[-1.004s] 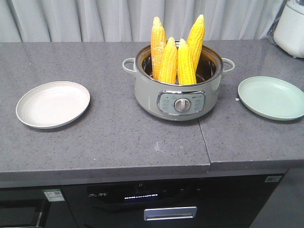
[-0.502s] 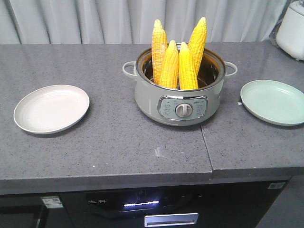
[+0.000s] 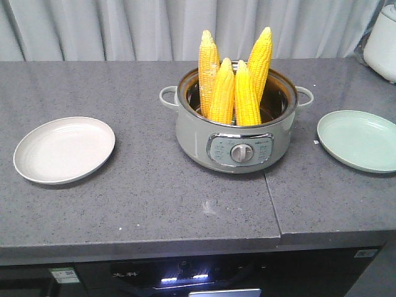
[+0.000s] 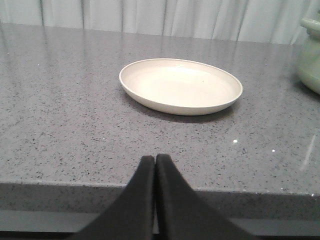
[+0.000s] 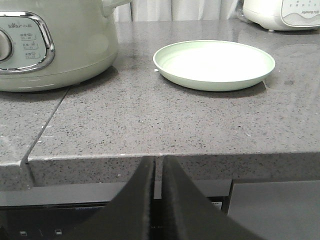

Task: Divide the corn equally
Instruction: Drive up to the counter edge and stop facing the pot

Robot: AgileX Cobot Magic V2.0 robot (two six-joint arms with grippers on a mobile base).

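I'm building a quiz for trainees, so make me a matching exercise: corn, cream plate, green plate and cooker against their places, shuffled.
Things:
1 corn
2 cream plate
3 green plate
4 cooker

Places (front view):
A empty, right end of counter
B upright in the cooker
C middle of counter
D empty, left end of counter

Pairs: 1-B; 2-D; 3-A; 4-C

Polished speckled stone countertop (image 3: 136, 204), glossy pot (image 3: 192, 133) (chrome trim), knobbly corn (image 3: 247, 99).
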